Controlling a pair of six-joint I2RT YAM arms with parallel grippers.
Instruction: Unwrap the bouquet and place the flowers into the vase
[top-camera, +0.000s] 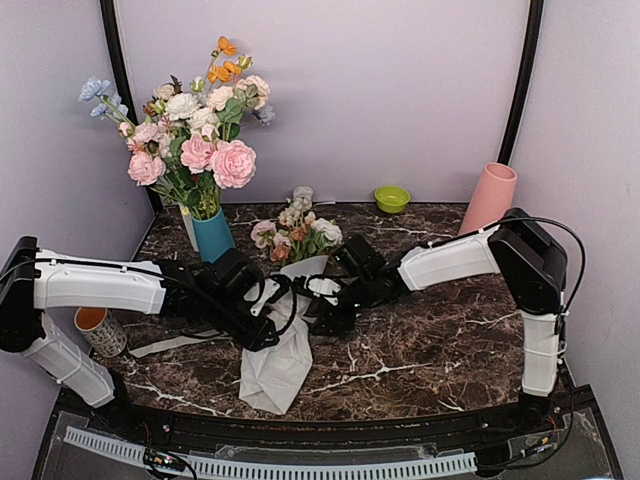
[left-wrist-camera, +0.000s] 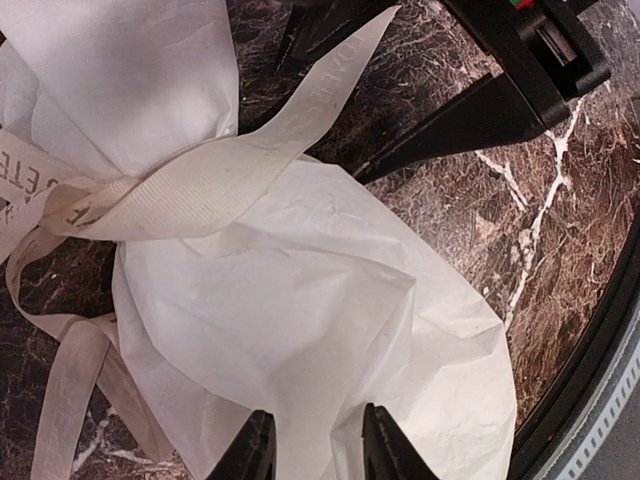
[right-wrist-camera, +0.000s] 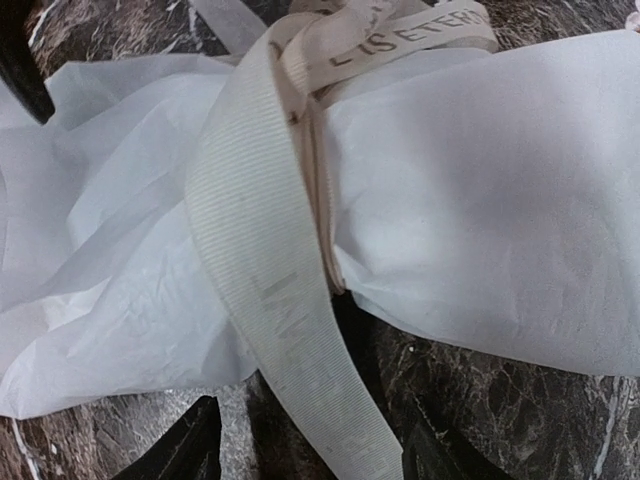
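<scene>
The bouquet (top-camera: 283, 352) lies on the dark marble table, its flowers (top-camera: 297, 229) pointing to the back and its cream paper tail toward me. A cream ribbon (right-wrist-camera: 262, 250) is tied round its waist. In the left wrist view the left gripper (left-wrist-camera: 312, 447) has both fingertips just above the gathered paper (left-wrist-camera: 300, 330) of the tail. A loose ribbon tail runs between the wide-apart fingers of the right gripper (right-wrist-camera: 315, 450), touching neither. In the top view the left gripper (top-camera: 268, 330) and right gripper (top-camera: 326, 314) flank the bouquet's waist. The salmon-pink vase (top-camera: 489, 198) stands at the back right.
A teal vase (top-camera: 213, 236) with a big pink, white, orange and blue arrangement stands at the back left. A green bowl (top-camera: 391, 198) sits by the rear wall. A patterned cup (top-camera: 96, 331) stands at the left under the left arm. Another ribbon end (top-camera: 165, 345) trails leftward.
</scene>
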